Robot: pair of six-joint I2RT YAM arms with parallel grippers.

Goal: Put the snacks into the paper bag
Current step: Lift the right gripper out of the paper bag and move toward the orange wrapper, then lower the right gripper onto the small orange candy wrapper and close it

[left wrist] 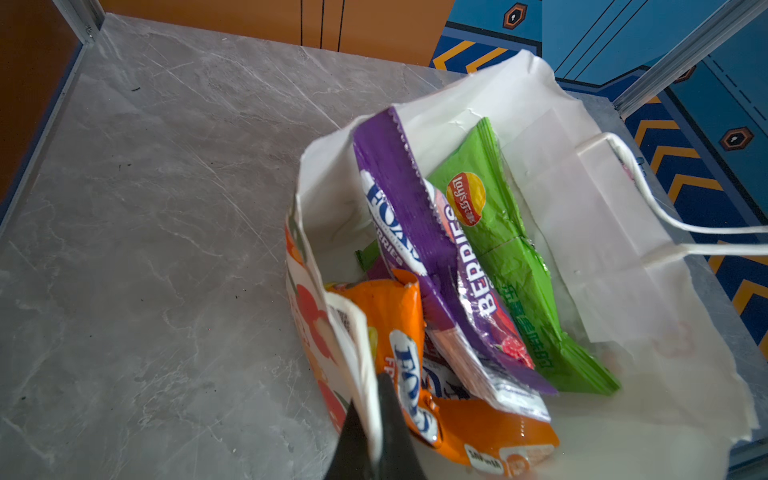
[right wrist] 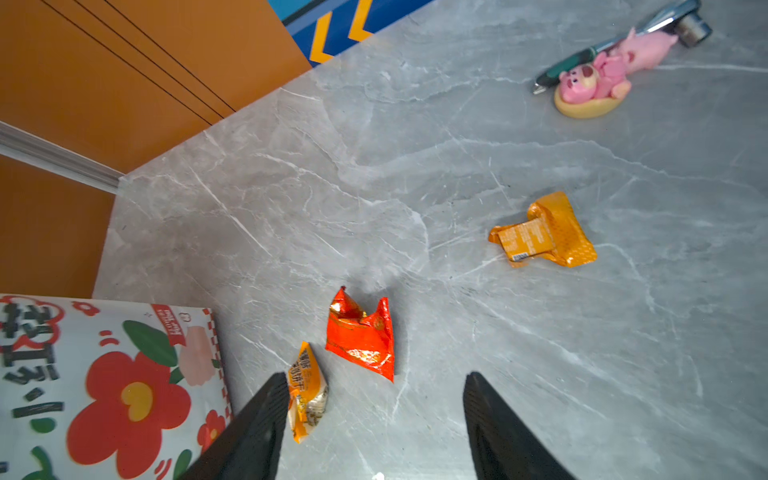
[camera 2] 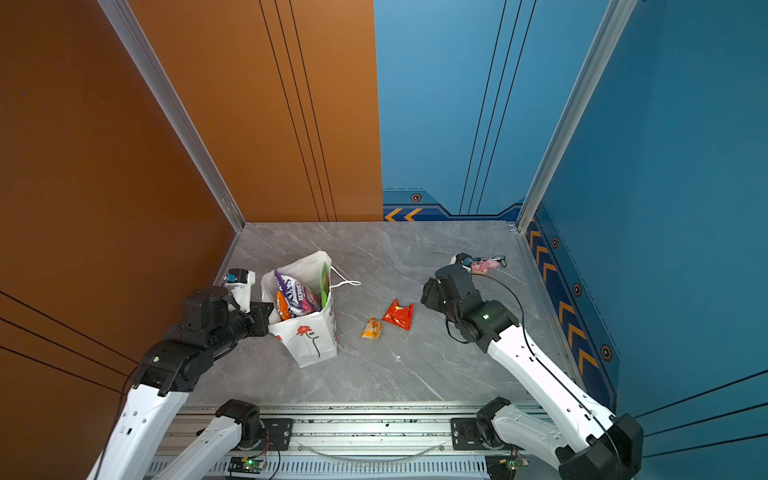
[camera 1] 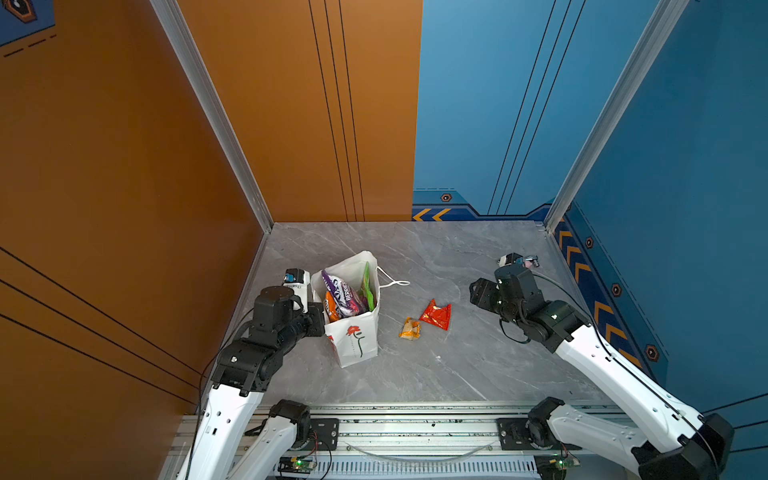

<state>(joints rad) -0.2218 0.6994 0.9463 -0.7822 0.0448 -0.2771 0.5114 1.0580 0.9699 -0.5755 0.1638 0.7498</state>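
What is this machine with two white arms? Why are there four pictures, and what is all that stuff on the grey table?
It is a robot with two arms, each ending in a two-fingered hand. Two pictures look down from above. The other two come from small cameras on the robot's wrists.

The left hand is shut, pinching the edge of the paper bag. A purple packet, a green packet and an orange packet are inside it.

The right hand is open and holds nothing. On the table lie a red packet, a small orange packet beside it, another small packet farther off, and a pink toy.
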